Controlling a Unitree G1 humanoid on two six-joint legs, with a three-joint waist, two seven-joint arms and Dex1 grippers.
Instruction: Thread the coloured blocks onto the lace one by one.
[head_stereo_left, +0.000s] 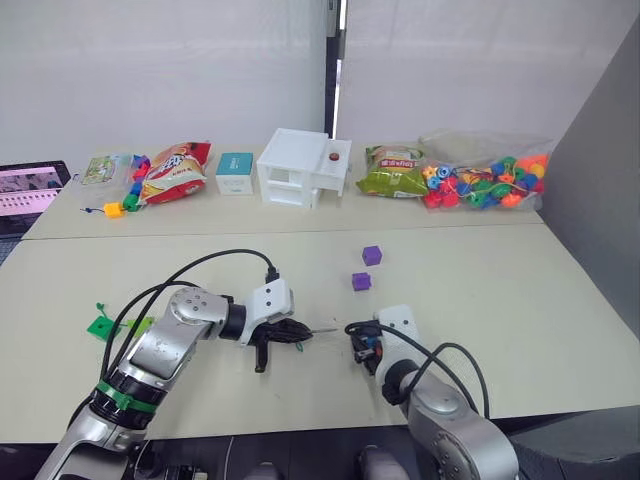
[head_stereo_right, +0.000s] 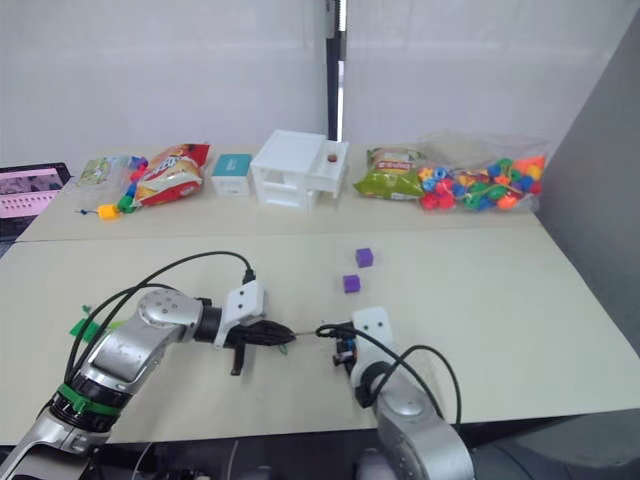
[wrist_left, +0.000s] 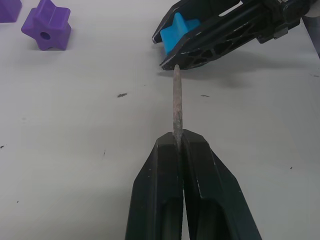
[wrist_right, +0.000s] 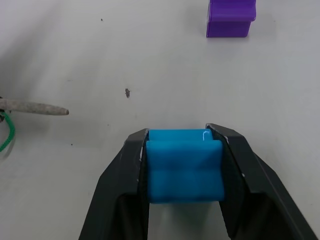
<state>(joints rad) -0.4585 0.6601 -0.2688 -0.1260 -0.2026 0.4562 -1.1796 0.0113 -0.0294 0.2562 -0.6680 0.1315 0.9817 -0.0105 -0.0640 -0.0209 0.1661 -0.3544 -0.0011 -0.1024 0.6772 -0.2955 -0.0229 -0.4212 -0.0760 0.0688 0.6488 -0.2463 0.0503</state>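
Note:
My left gripper (wrist_left: 179, 137) is shut on the lace, whose stiff greyish tip (wrist_left: 176, 100) sticks out past the fingers. The tip ends just short of the blue block (wrist_left: 177, 31). My right gripper (wrist_right: 179, 131) is shut on that blue block (wrist_right: 184, 165) low over the table. The two grippers face each other near the table's front middle, left (head_stereo_left: 300, 335) and right (head_stereo_left: 362, 348). A bit of the green cord (wrist_right: 6, 132) trails behind the tip. Two purple blocks (head_stereo_left: 372, 256) (head_stereo_left: 361, 282) lie just beyond the right gripper. A dark green block (head_stereo_left: 100, 326) and a light green one (head_stereo_left: 140, 325) lie at the left.
On the far table stand a white box (head_stereo_left: 300, 168), a teal box (head_stereo_left: 235, 173), snack bags (head_stereo_left: 175, 172) (head_stereo_left: 392, 170) and a clear bag of beads (head_stereo_left: 485, 180). A laptop (head_stereo_left: 30, 190) is at the far left. A grey partition (head_stereo_left: 600, 200) rises on the right.

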